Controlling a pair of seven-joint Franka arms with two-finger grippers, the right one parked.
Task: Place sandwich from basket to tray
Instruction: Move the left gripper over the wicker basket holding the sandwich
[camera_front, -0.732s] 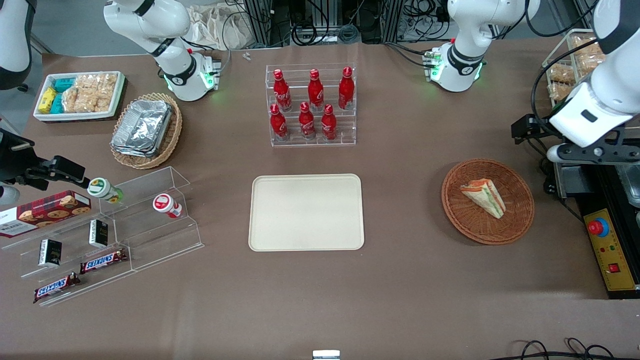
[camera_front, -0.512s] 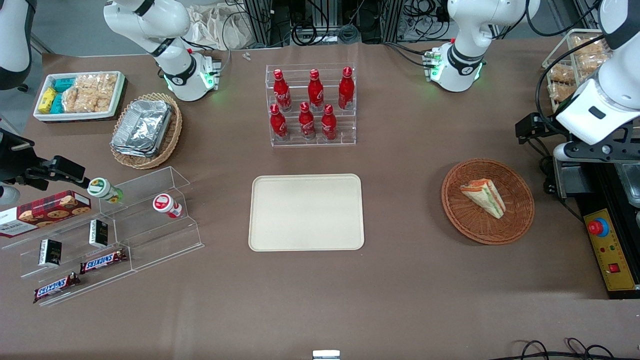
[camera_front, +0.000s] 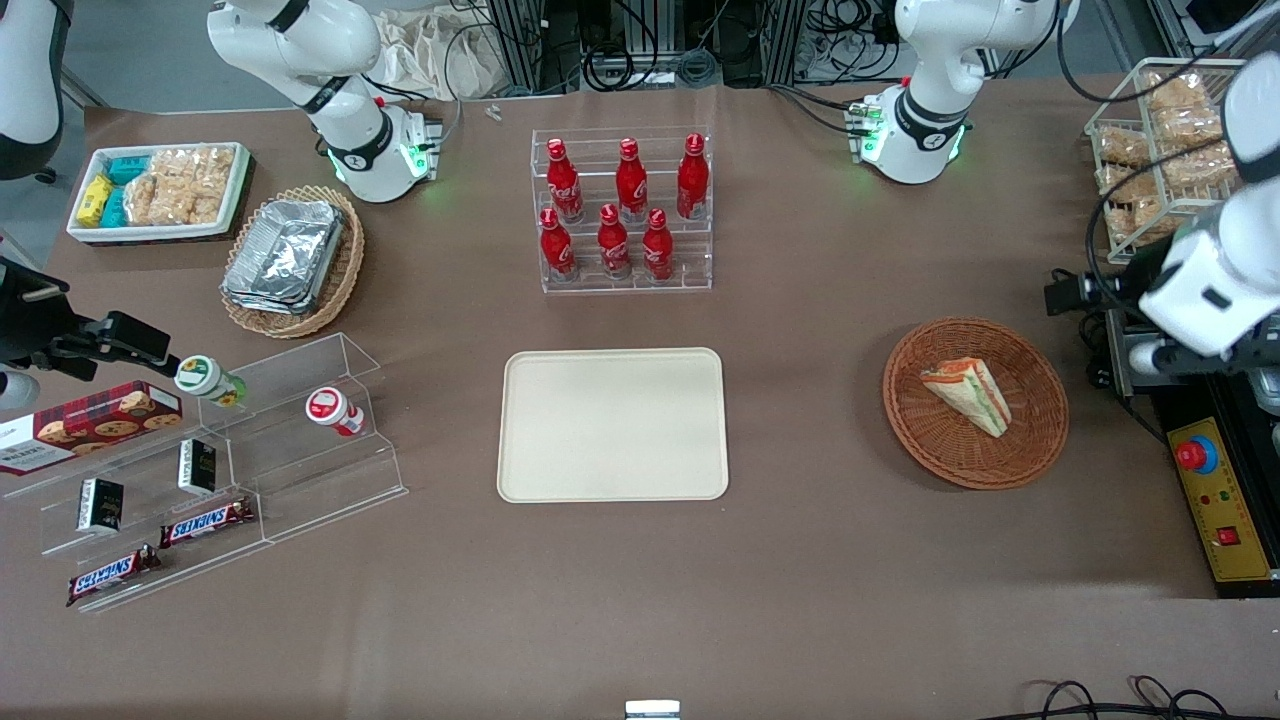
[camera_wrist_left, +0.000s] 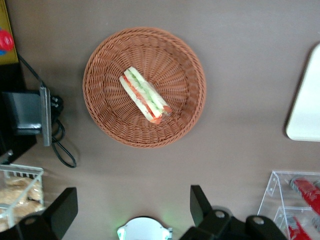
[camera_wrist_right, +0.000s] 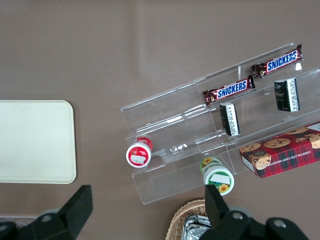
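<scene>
1. My gripper (camera_wrist_left: 131, 210) hangs high beside the round reddish-brown wicker basket (camera_front: 1040, 440), fingers spread wide, empty.
2. Wrapped triangular sandwich (camera_front: 968, 394) lies inside; bare tablecloth to the beige rectangular tray (camera_front: 612, 490).

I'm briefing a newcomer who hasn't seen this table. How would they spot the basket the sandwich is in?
Start at the flat cream rectangular tray mid-table and look toward the working arm's end, where the open left gripper hovers. The round reddish-brown wicker basket there holds one wrapped triangular sandwich; the other basket is paler, oval, and holds foil containers.
</scene>
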